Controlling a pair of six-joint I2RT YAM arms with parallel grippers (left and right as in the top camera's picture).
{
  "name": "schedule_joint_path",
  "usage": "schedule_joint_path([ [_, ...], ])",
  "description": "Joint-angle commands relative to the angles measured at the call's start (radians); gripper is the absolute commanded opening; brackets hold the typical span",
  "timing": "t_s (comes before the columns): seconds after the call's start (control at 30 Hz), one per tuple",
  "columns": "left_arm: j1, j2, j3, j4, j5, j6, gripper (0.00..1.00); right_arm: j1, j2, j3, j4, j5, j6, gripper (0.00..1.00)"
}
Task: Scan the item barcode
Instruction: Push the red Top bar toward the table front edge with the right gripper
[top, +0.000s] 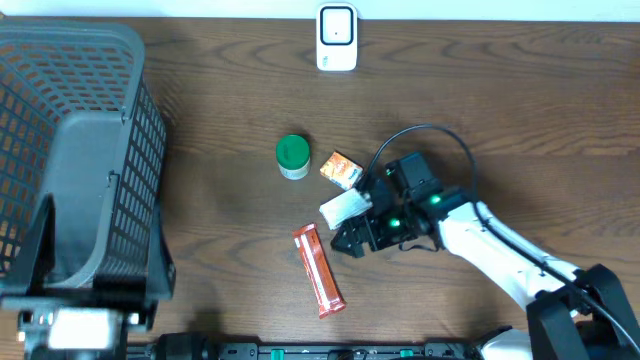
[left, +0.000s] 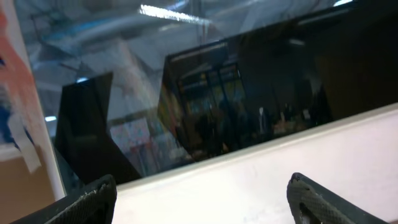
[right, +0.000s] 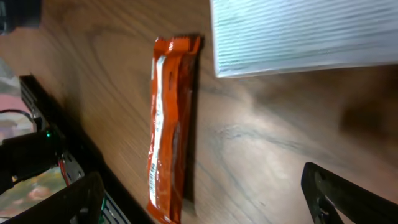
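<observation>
Gaping right gripper (right: 200, 180) beside orange bar (right: 168, 124)

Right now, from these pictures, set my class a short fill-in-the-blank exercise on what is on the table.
1. The jar has a ____ lid.
2. The bar has an ____ wrapper.
3. The right gripper has its jaws ____.
4. In the overhead view, the basket stands to the ____ of the jar.

Missing words: green; orange; open; left.
</observation>
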Motion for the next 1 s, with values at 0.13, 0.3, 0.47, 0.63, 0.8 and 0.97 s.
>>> schedule_joint_path([
  [0.13,0.005,-0.069,-0.001,-0.004,0.012,-0.005,0.87,0.109,0.035,-0.034,0.119,-0.042,0.113,0.97],
  [0.3,0.005,-0.071,-0.001,-0.003,0.012,-0.005,0.87,0.159,0.146,-0.034,0.192,-0.024,0.172,0.95],
  [0.47,0.005,-0.071,-0.001,-0.003,0.012,-0.005,0.87,0.185,0.256,-0.034,0.209,-0.048,0.188,0.92],
  [0.63,0.005,-0.071,-0.001,-0.003,0.012,-0.005,0.87,0.229,0.346,-0.034,0.238,-0.088,0.201,0.84],
  [0.8,0.005,-0.071,-0.001,-0.003,0.012,-0.005,0.87,0.253,0.372,-0.034,0.216,-0.087,0.209,0.52],
  [0.97,0.005,-0.071,-0.001,-0.003,0.012,-0.005,0.87,0.253,0.372,-0.034,0.213,-0.072,0.204,0.22],
])
